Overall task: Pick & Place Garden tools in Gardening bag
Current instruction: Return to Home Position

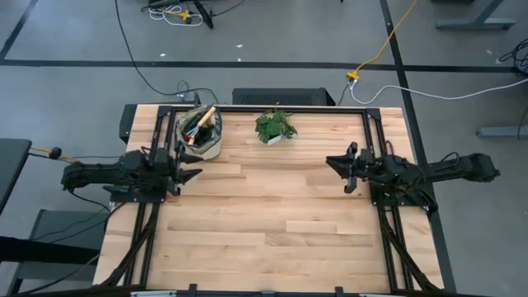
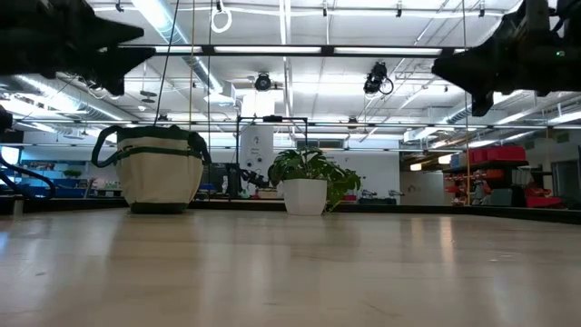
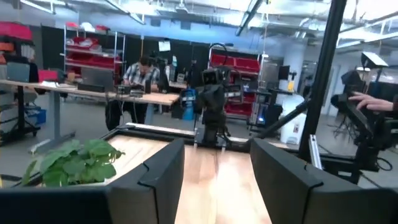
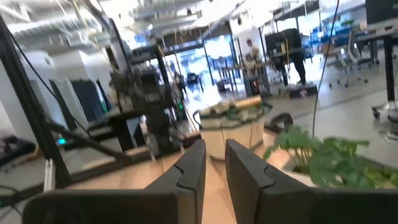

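While both arms hang level above the bench (image 1: 272,231), one at each side edge, the middle of the boards lies bare between them. The gardening bag (image 1: 200,136) stands upright near the far edge on the left, with the garden tools (image 1: 198,124) inside it and a pale wooden handle poking over the rim. Beside it, apart and toward the centre, sits a leafy potted plant (image 1: 275,126) in a white pot. The left pincer (image 1: 191,170) floats just on the near side of the bag, not touching it, its fingers (image 3: 155,180) partly open and holding nothing. The right pincer (image 1: 337,169) faces it from well across the bench, far from the bag, with only a narrow gap between its fingers (image 4: 186,171), also holding nothing. Beyond the bench, a person (image 3: 140,73) bends over a desk.
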